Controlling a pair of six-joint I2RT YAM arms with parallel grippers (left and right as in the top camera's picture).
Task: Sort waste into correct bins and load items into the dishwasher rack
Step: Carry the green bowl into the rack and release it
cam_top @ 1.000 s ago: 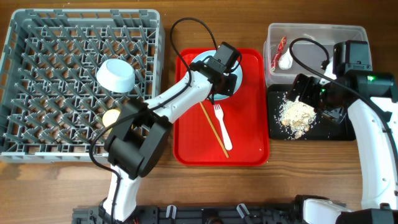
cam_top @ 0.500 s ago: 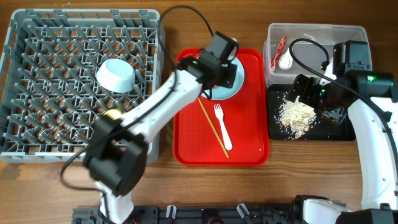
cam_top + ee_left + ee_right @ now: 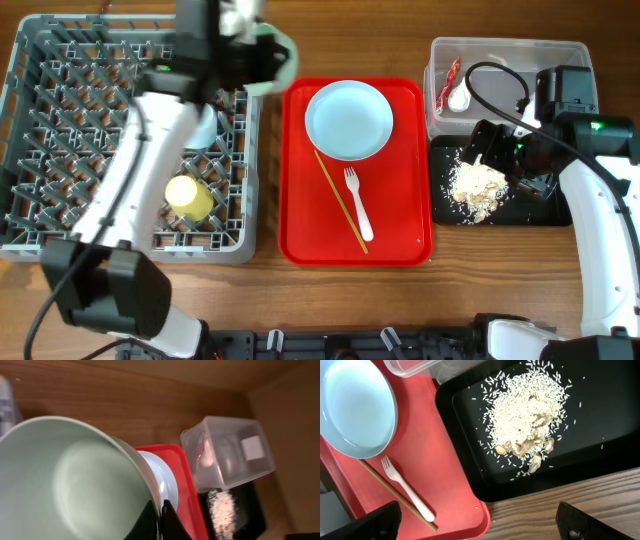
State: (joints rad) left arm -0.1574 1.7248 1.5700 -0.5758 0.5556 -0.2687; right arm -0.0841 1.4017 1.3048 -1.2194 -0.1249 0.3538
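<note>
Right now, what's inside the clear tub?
A red-and-white wrapper and a white scrap lie in the tub. The right arm covers the tub's right end, so anything there is hidden.

left arm [image 3: 125, 180]: white links, black joints | right arm [image 3: 600, 240]: same colours

The wooden table [image 3: 455, 290] bears four things. The grey rack [image 3: 60, 120] sits beneath the left fingers [image 3: 146, 522], which hang over its corner. The red tray [image 3: 400, 230] lies just beside the rack, between the left fingers and the right fingers [image 3: 377, 522]. The black tray [image 3: 620, 425] lies directly under the right fingers. The clear tub [image 3: 505, 43] stands just beyond it, close against its far edge.
</note>
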